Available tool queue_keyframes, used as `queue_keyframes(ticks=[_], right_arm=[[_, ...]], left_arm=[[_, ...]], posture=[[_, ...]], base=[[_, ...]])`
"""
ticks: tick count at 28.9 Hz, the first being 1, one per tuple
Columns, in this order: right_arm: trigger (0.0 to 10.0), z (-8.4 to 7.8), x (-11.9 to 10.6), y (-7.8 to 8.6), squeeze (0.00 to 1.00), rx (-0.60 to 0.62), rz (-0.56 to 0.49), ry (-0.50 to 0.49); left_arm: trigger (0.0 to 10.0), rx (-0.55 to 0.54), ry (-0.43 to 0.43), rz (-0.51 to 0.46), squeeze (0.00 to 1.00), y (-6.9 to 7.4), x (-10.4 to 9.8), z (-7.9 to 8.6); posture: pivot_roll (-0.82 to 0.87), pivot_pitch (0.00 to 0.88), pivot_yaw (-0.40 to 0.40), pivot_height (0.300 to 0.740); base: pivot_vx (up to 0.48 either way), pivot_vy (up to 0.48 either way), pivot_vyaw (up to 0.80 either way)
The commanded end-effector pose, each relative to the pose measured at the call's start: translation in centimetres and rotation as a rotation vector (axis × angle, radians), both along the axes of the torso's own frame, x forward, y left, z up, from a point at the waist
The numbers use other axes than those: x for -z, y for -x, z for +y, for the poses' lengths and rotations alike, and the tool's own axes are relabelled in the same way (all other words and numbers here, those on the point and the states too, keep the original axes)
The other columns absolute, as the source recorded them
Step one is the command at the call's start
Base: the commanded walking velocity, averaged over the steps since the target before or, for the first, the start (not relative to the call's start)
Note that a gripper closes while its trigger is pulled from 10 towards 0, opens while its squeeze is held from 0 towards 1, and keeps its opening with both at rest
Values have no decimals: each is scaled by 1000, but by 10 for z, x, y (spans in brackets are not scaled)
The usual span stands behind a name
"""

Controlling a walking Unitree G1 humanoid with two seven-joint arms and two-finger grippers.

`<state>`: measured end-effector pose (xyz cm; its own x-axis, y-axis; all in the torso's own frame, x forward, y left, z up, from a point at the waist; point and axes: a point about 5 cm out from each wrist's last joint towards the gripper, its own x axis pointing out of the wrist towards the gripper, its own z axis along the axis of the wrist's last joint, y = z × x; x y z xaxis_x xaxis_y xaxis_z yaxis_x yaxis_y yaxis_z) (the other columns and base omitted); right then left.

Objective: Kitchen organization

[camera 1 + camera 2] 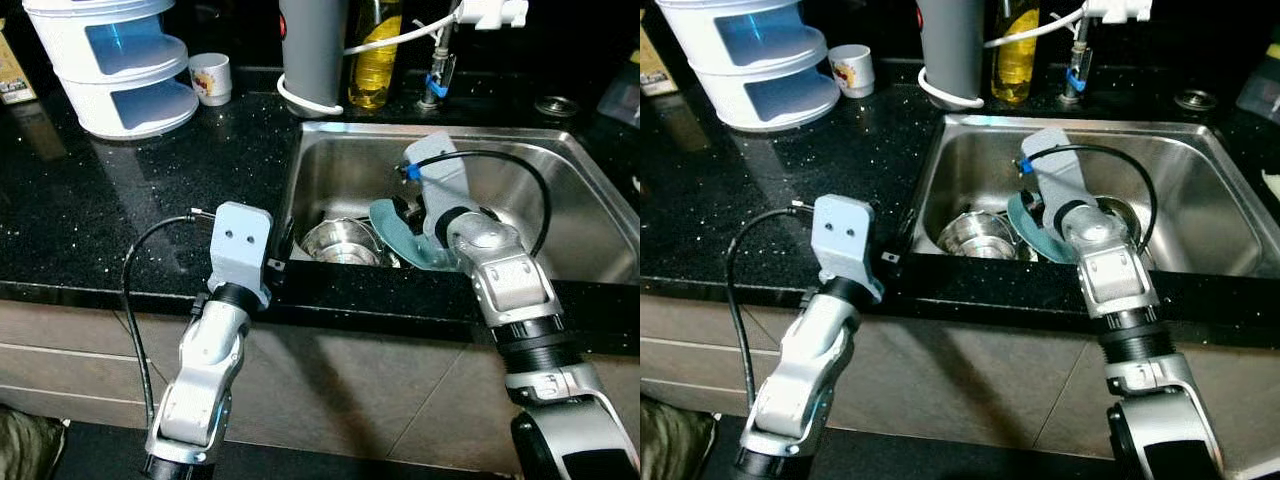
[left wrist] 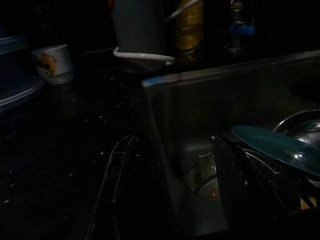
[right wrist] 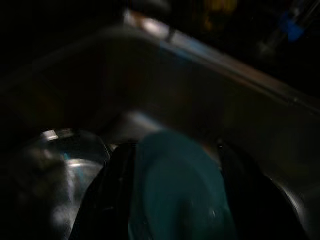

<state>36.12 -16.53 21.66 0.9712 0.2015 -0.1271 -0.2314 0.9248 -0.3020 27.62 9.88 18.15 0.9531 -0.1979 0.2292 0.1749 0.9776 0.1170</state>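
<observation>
Over at the far left, a white tiered container with pale blue openings (image 1: 115, 62) is standing at the back of the black speckled countertop (image 1: 90, 200), and a small white cup with a printed picture (image 1: 211, 77) is sitting just beside it. Nearer the front edge, the left gripper (image 2: 170, 200) is hovering at the counter's rim by the left wall of the sink; one black finger (image 2: 112, 175) is lying along the counter side and the other (image 2: 235, 180) is above the sink's left edge, so the two are standing well apart and gripping nothing. Behind it, a grey appliance with a white cord looped round its base (image 1: 312, 50) and a bottle of yellow oil (image 1: 375, 55) are standing at the back of the counter, near the tap fitting with its blue clip (image 1: 436, 85). Within the stainless steel sink (image 1: 590, 230), a shiny steel bowl (image 1: 338, 240) is resting at the near left of the basin. Just to its right, the right gripper (image 3: 172, 200) is reaching down into the basin, its dark fingers (image 3: 107, 195) sitting on either side of a teal plate (image 1: 395, 232), open and not gripping it; the plate is resting tilted, overlapping the bowl's rim. A round metal lid (image 1: 555, 105) is lying on the counter beyond the sink's far right corner.
</observation>
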Motion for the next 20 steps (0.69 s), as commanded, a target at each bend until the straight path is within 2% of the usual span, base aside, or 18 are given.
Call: queue_keyframes(ticks=[1,2,3,7,8,9,10,15,19,20], right_arm=[[10000,0,-3,3,39,-10,-32,-45],[10000,1,-4,5,0,-29,-52,-85],[10000,1,-4,5,0,-29,-52,-85],[10000,3,-9,12,0,-65,-135,-255],[10000,3,-9,12,0,-65,-135,-255],[10000,3,-12,24,0,-88,-214,-378],[10000,1,-12,31,0,-95,-252,-419],[10000,-2,-12,44,0,-82,-311,-488],[10000,2,2,68,0,-59,-328,-500],[10000,2,2,68,0,-59,-328,-500]], left_arm=[[10000,-4,-14,15,0,0,2,2],[10000,-6,-14,16,0,-1,2,3],[10000,-6,-14,16,0,-1,2,3],[10000,-19,-25,13,0,-3,2,6],[10000,-19,-25,13,0,-3,2,6],[10000,-31,-40,8,0,-3,2,9],[10000,-37,-50,7,0,-3,2,10],[10000,-47,-70,5,0,-1,4,13],[10000,-66,-85,-4,0,9,9,14],[10000,-66,-85,-4,0,9,9,14]], posture=[[-7,0,0,736],[-7,0,0,736],[-7,0,0,736],[-5,0,-2,736],[-5,0,-2,736],[-4,0,-7,736],[-4,0,-7,736],[-8,0,-4,736],[-14,0,6,736],[-14,0,6,736]], base=[[0,0,0],[0,0,0],[0,0,0],[0,0,0],[0,0,0],[0,0,0],[0,0,0],[0,0,0],[0,0,0],[0,0,0]])
